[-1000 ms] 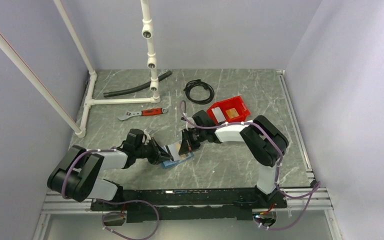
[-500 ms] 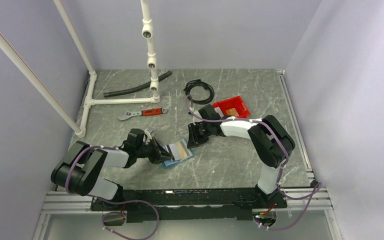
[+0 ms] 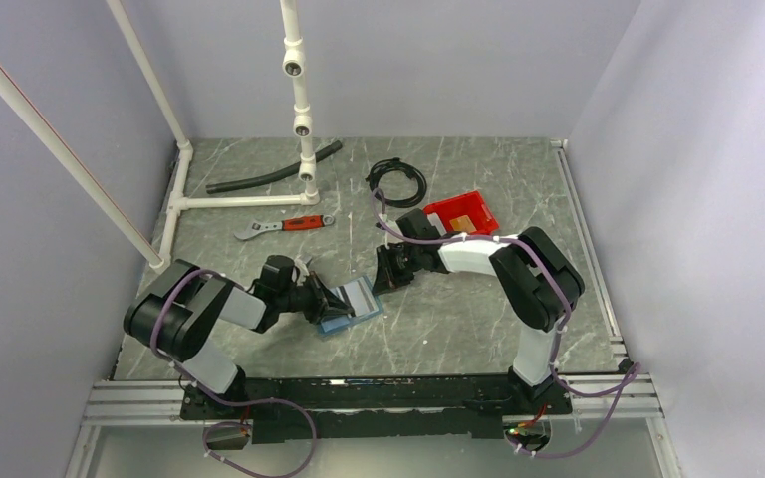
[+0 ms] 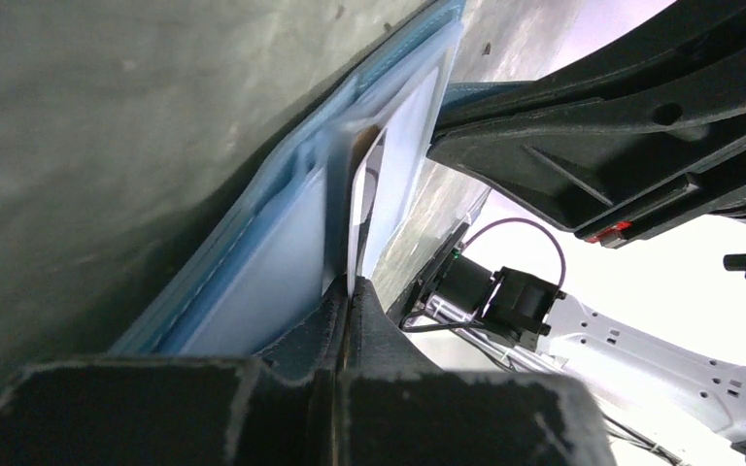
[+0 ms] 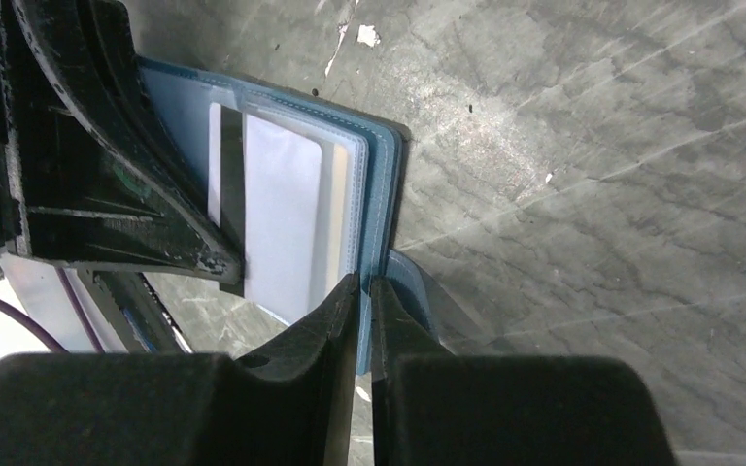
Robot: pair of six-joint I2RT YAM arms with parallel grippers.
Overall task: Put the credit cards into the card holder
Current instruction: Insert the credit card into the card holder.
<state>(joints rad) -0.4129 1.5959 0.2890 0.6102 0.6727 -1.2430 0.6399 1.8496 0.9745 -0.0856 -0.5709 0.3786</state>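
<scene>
Pinching a clear plastic leaf of the card holder point(image 4: 253, 282), the left fingers point(image 4: 389, 340) are pressed tight together, and the leaf stands up from the blue cover beneath it. The holder lies open on the table point(image 3: 458, 319) near its middle, a little toward the near edge, between the two arms.

From the right side, the right fingers point(image 5: 325, 330) are drawn almost together with only a slit left between them. They sit right at the holder's edge. A strip of the blue cover shows in that slit, but I cannot tell whether they grip it. Through the right wrist view a pale rectangle fills the holder's clear pocket; whether that is a card is not clear to me.

Farther back and to the right, partly behind the right arm, sits a red bin point(image 3: 478, 204) with a tan-orange card point(image 3: 465, 223) lying in it. A red-handled wrench point(image 3: 284, 226) lies to the left at the back, and a coil of black cable point(image 3: 395, 182) rests behind the bin.
</scene>
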